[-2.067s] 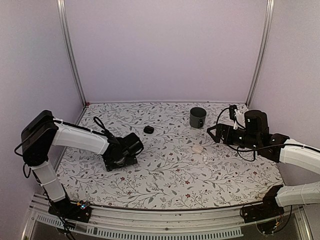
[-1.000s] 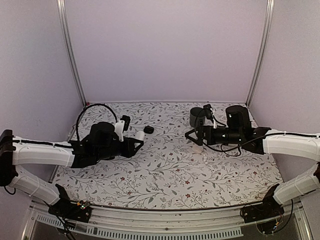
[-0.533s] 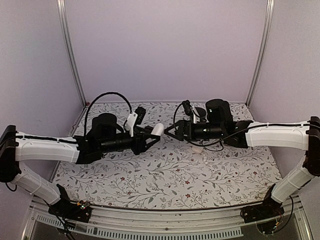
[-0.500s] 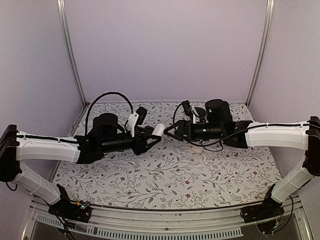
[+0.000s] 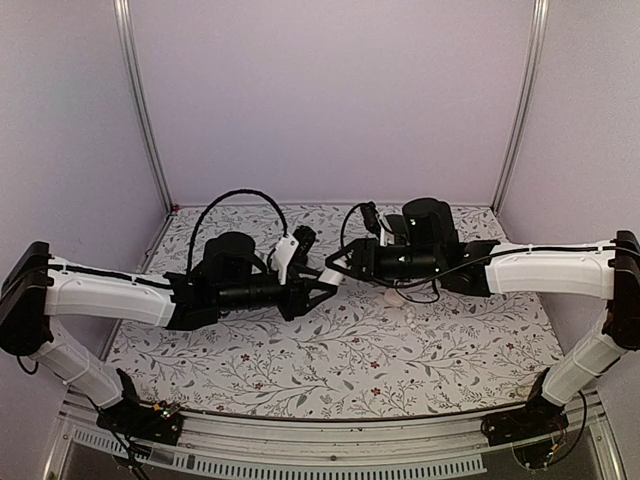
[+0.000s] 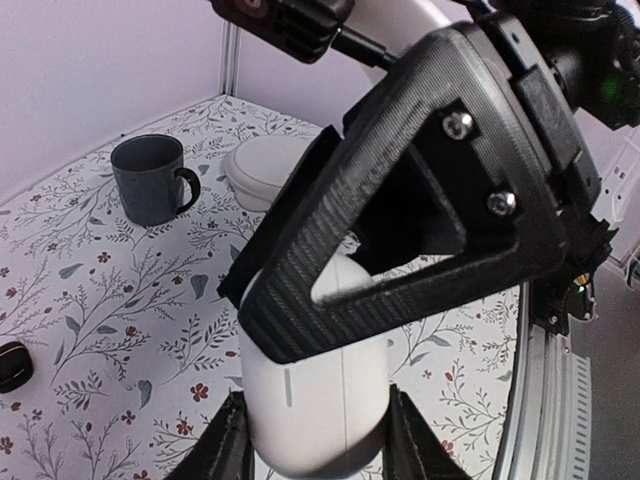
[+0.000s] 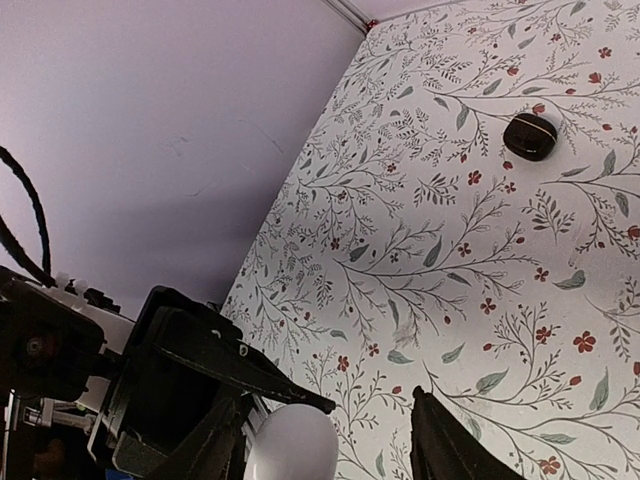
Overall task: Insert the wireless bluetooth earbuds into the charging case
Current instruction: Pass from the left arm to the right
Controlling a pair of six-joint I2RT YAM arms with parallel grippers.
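My left gripper (image 6: 320,440) is shut on the white charging case (image 6: 315,400) and holds it above the middle of the table; its lid looks shut. My right gripper (image 5: 340,268) meets it tip to tip, and its black finger (image 6: 400,210) lies across the case's far end. In the right wrist view the case (image 7: 293,445) sits against one finger of the right gripper (image 7: 330,445), with a wide gap to the other, so these jaws stand open. Small white pieces that look like the earbuds (image 5: 408,309) lie on the table under the right arm.
A dark mug (image 6: 150,180) stands at the back right, partly hidden by the right arm in the top view. A white oval object (image 6: 265,170) lies next to it. A small black case (image 7: 530,135) lies on the floral mat (image 5: 330,360) further left.
Both arms have reached to the middle. The left one has carried the white case up and rightward. The right gripper's jaws have come round the case's end and narrowed.
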